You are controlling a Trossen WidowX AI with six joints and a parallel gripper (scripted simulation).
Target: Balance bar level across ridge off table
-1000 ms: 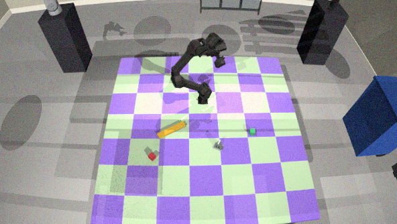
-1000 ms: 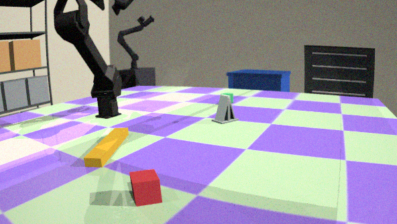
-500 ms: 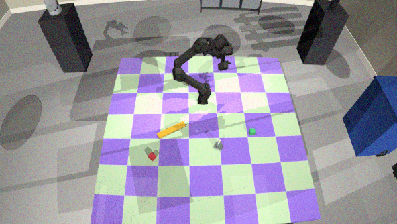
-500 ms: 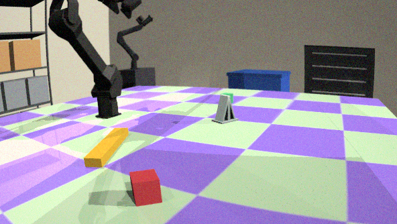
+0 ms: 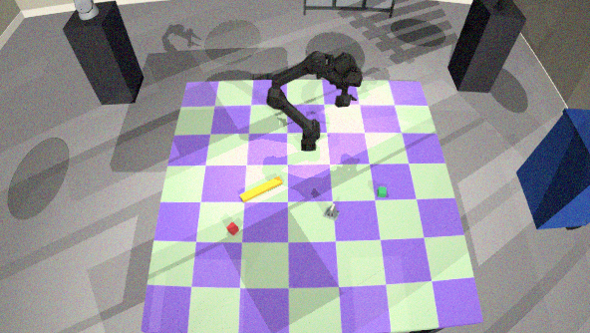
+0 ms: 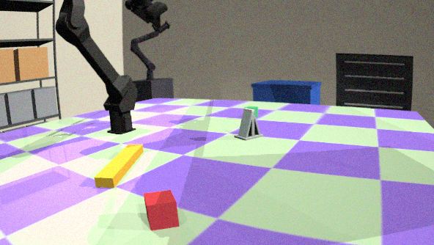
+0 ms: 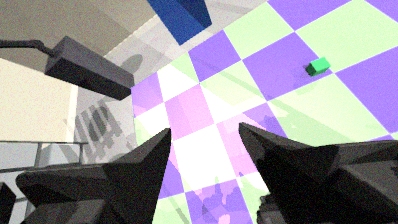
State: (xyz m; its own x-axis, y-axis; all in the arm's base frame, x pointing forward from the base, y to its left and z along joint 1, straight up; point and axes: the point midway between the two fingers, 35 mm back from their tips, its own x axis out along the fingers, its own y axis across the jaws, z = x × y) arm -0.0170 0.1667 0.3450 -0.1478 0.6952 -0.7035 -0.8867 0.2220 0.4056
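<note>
A yellow bar [image 5: 261, 189] [image 6: 119, 166] lies flat on the table, slanted, left of the arm's base in the top view. The grey ridge [image 5: 332, 212] [image 6: 246, 125] stands upright, with nothing on it, to the right of the bar in the top view. My gripper [image 5: 350, 101] [image 7: 205, 129] is open and empty, high above the table and well away from both bar and ridge, beyond the arm's base in the top view. The wrist view shows neither bar nor ridge.
A red cube [image 5: 232, 228] [image 6: 161, 212] is on the table near the bar. A green cube [image 5: 382, 191] [image 7: 319, 66] is to the right of the ridge in the top view, partly behind it in the exterior view. A blue bin [image 5: 558, 174] [image 6: 282, 92] stands off the table.
</note>
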